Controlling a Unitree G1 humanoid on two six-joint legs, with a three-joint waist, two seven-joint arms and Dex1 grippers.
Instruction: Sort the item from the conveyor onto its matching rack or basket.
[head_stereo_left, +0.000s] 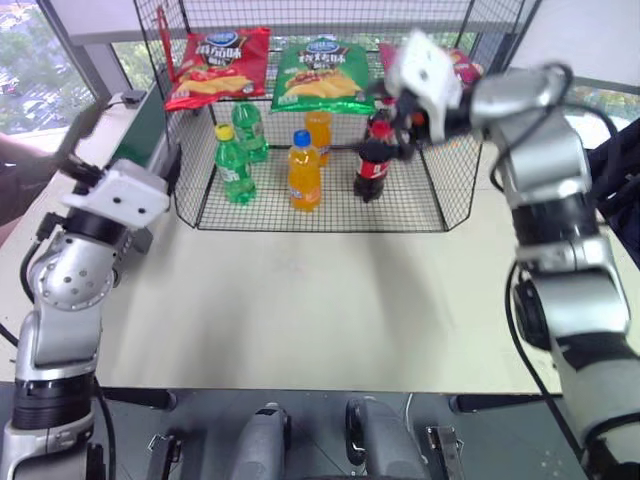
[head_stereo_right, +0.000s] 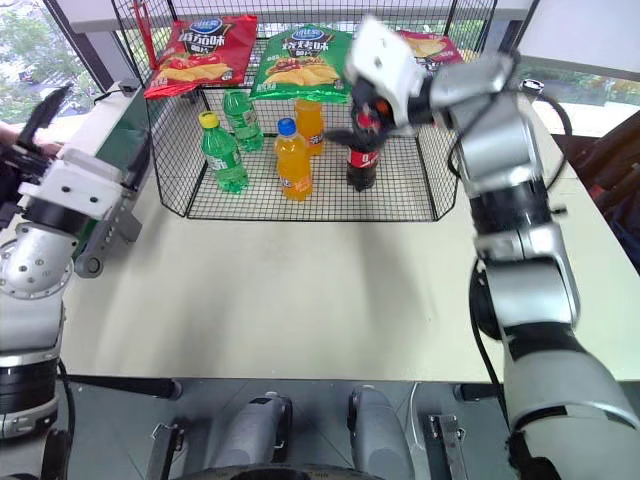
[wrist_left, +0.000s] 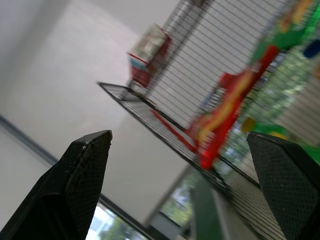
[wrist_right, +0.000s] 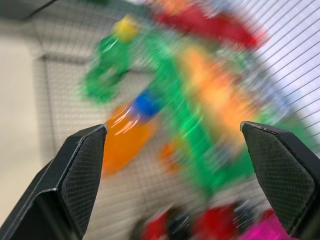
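The green chip bag (head_stereo_left: 322, 75) leans upright on the upper shelf of the black wire rack (head_stereo_left: 432, 190), between a red chip bag (head_stereo_left: 217, 66) and a pink one (head_stereo_left: 466, 66). My right gripper (head_stereo_left: 395, 125) hangs open in front of the rack, just right of the green bag and above a cola bottle (head_stereo_left: 373, 165). Nothing sits between its fingers (wrist_right: 82, 175). At the left runs the conveyor (head_stereo_left: 150, 128) with its dark green belt. My left gripper (head_stereo_left: 80, 145) stands open and empty beside it, fingers (wrist_left: 82, 180) wide apart.
On the rack floor stand two green bottles (head_stereo_left: 233, 163), two orange bottles (head_stereo_left: 304, 172) and two cola bottles. A small carton (wrist_left: 148, 54) sits on a higher shelf. The pale table (head_stereo_left: 300, 300) spreads in front of the rack.
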